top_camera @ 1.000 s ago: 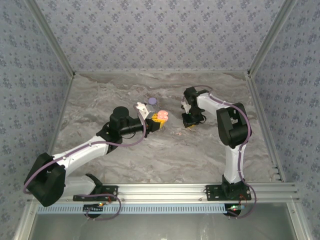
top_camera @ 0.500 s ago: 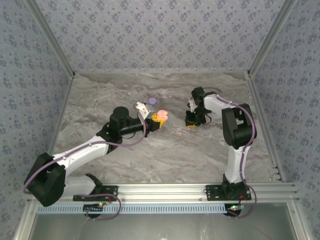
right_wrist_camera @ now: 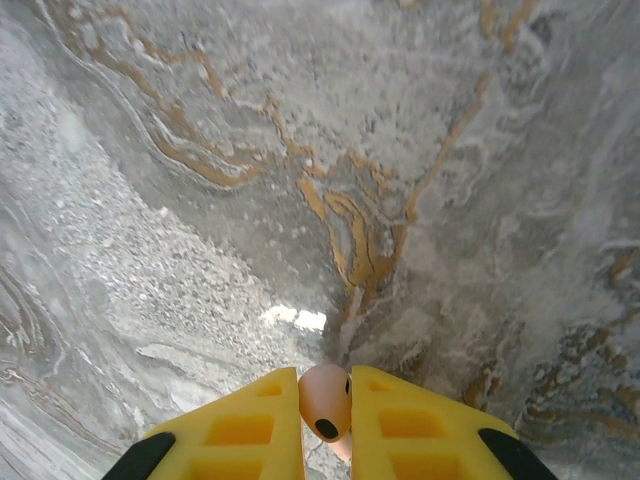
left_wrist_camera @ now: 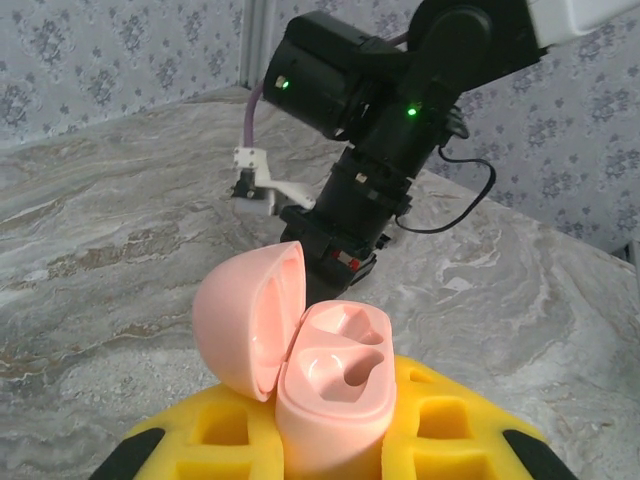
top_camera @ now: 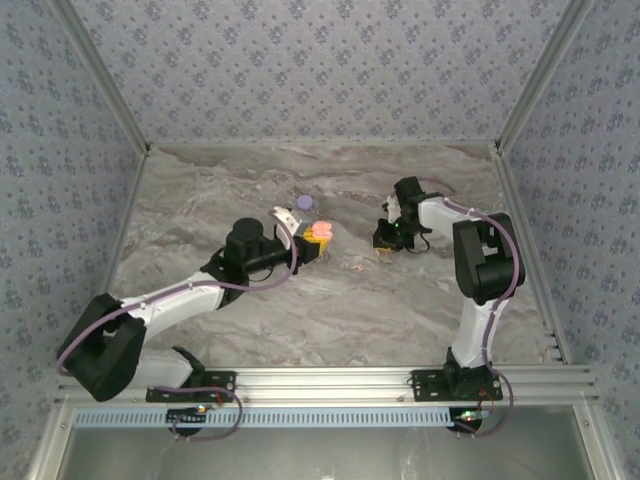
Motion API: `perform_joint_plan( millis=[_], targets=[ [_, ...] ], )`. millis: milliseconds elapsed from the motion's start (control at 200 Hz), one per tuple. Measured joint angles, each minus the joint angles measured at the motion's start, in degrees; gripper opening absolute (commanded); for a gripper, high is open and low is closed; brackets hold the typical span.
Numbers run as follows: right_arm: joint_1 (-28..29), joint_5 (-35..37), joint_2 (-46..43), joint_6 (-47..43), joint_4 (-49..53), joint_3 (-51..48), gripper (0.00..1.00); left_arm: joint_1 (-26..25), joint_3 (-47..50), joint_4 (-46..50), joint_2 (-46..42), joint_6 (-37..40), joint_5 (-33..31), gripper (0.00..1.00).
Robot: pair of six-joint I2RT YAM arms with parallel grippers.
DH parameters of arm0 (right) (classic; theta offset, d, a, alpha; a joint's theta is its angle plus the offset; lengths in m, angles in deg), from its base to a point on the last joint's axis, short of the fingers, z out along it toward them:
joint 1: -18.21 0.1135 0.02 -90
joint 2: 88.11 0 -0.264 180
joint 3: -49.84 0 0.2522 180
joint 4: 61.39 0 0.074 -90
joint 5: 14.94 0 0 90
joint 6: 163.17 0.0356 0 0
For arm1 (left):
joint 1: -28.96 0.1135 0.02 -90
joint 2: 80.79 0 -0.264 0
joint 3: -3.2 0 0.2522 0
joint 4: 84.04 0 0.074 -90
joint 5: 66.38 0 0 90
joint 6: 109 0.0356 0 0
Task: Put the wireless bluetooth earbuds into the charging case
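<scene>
My left gripper [top_camera: 316, 240] is shut on the pink charging case [left_wrist_camera: 330, 375], held between its yellow fingers [left_wrist_camera: 215, 432]. The case lid [left_wrist_camera: 245, 320] stands open to the left, and both wells are empty. My right gripper [top_camera: 387, 246] hangs low over the marble table [top_camera: 300, 310], to the right of the case. It is shut on a pink earbud [right_wrist_camera: 323, 397], pinched between its yellow fingertips. Another small pinkish earbud [top_camera: 356, 267] lies on the table between the two grippers.
A lilac round case [top_camera: 305, 201] sits behind the left gripper. The right arm [left_wrist_camera: 370, 150] looms just beyond the pink case in the left wrist view. Patterned walls [top_camera: 320, 70] enclose the table on three sides, and an aluminium rail [top_camera: 330, 380] runs along the near edge.
The right arm's wrist has swung to the right while its gripper stayed low and closed tighter on the earbud. The left arm has shifted slightly with the case.
</scene>
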Motion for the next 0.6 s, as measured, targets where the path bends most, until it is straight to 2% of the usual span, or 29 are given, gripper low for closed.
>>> perform_joint_plan(
  millis=[325,600],
  targets=[
    [-0.2,-4.1,-5.6,0.6,-6.3,-4.1,0.15,-0.2,1.1,-5.1,4.8,-3.1,-4.2,0.10],
    [-1.3,-7.5,-7.7,2.8,-10.3,-7.4,0.15,-0.3,1.4,-6.4,5.3,-3.9,-5.8,0.09]
  ],
)
